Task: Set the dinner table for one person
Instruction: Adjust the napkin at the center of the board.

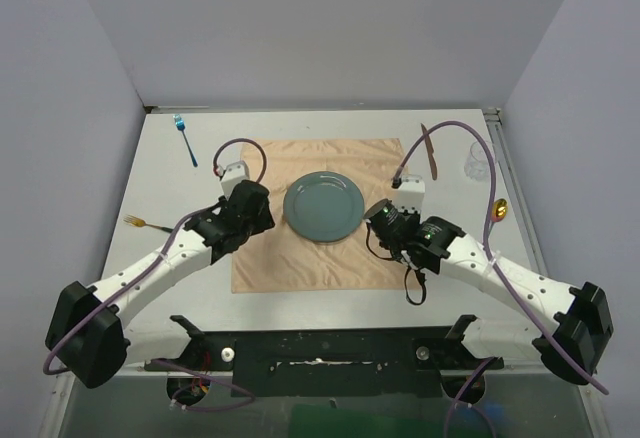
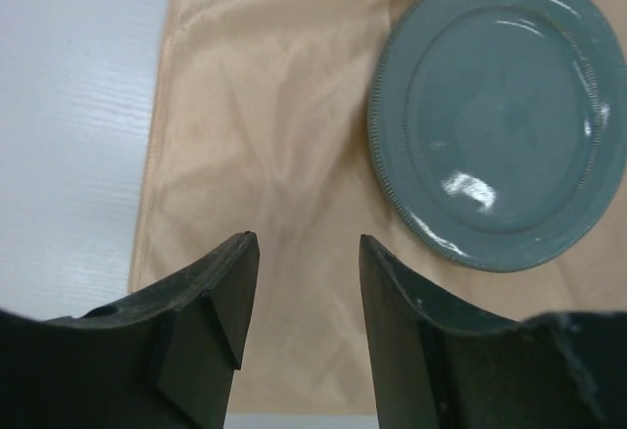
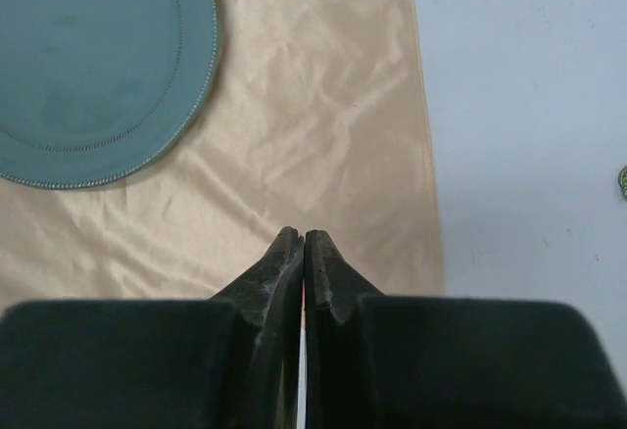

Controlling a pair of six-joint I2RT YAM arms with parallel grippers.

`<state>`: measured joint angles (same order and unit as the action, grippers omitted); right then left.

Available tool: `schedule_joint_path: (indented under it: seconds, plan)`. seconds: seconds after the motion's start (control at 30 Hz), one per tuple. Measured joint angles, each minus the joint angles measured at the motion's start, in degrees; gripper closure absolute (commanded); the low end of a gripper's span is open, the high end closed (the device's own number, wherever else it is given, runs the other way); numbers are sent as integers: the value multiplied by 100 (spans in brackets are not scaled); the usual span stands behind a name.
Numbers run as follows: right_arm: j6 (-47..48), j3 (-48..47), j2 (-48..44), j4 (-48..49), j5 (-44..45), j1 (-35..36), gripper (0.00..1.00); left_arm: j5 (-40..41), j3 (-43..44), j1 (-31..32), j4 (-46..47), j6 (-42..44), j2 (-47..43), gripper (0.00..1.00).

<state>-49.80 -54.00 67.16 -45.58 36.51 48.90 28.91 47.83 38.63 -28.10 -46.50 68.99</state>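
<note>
Dinner table [image 1: 165,183]: large white flat rectangle, metal-railed edges.

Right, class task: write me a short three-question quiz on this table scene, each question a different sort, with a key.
1. True or false: the plate lies on the cloth.
2. Of the left gripper and the right gripper, which is shut? A. left only B. right only C. both
3. Fill in: the yellow fork lies on the bare table, on the cloth's ___ side (the robot's own).
Key: 1 true; 2 B; 3 left.
</note>
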Motion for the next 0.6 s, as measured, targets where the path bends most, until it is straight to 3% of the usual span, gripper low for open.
schedule_joint_path:
  seconds: [0.17,0.3,0.5,0.6]
  plan:
    - [-39,361,-190,385,195,0,100,-1091,212,-520,671,308,378,55]
    - [-9,1287,-1058,1099,15,0,100,-2166,269,-1139,1167,374,752,55]
    - [96,2356,-2059,1908,-249,-50,67,-3206,267,-1611,1635,367,1049,55]
    - [197,2374,-1856,2135,-313,-61,65,-3305,262,-1681,1749,369,1215,55]
